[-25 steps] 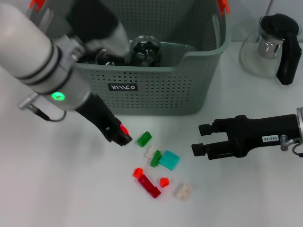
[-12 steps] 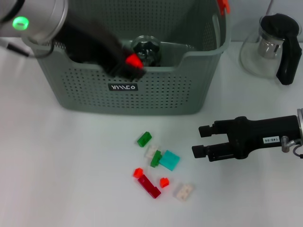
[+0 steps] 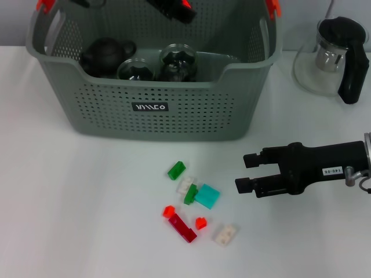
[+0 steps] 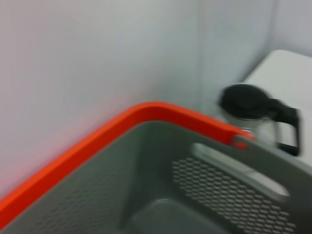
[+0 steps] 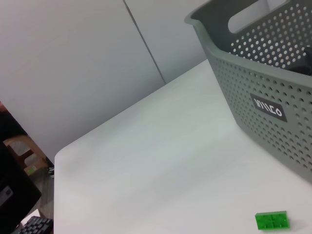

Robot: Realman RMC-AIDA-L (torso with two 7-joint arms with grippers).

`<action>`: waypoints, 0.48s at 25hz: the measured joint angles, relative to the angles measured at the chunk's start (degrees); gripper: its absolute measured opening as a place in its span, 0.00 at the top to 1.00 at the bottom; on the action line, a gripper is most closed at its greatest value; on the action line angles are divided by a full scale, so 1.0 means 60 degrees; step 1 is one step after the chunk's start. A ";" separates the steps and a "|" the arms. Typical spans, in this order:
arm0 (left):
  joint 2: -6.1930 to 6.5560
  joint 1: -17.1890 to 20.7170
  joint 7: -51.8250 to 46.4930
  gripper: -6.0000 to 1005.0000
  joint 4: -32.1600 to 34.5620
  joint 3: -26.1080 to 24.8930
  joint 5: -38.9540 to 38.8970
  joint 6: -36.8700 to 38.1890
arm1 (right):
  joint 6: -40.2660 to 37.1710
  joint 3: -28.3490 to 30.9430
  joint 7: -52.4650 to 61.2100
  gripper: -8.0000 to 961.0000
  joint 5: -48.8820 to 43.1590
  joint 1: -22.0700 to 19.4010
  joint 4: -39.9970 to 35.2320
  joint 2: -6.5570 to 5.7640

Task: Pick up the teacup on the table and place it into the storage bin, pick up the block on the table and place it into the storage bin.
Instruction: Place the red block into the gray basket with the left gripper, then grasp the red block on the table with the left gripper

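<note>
Storage bin (image 3: 174, 116), grey-green and perforated, is sitting at the table's (image 3: 69, 220) far side, holding a dark teapot (image 3: 104, 53) and two glass vessels; the left gripper (image 3: 171, 8) is hovering above its interior, clamped on a red block (image 3: 185, 4), apparently to drop it in. Eight loose blocks are lying before the bin, among them one teal block (image 3: 207, 196). Right gripper (image 3: 246, 171) is idling beside them, fingers apart.

The head camera looks steeply down on the worktop (image 3: 69, 202) and storage bin (image 3: 174, 110), which the left wrist camera sees from close above its rim and the right wrist camera from low beside it.
</note>
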 joint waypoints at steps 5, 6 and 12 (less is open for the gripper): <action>0.0150 -0.0132 -0.0365 0.53 -0.0980 -0.0072 0.0357 -0.1489 | 0.0004 0.0000 0.0000 0.14 -0.0002 0.0011 -0.0010 0.0000; 0.0154 -0.0114 -0.0389 0.53 -0.0996 -0.0077 0.0365 -0.1642 | 0.0007 -0.0001 -0.0002 0.14 -0.0002 0.0012 -0.0010 0.0001; 0.0236 -0.0048 -0.0565 0.43 -0.1049 -0.0191 0.0664 -0.2067 | 0.0062 0.0000 -0.0019 0.14 -0.0016 0.0027 -0.0017 0.0001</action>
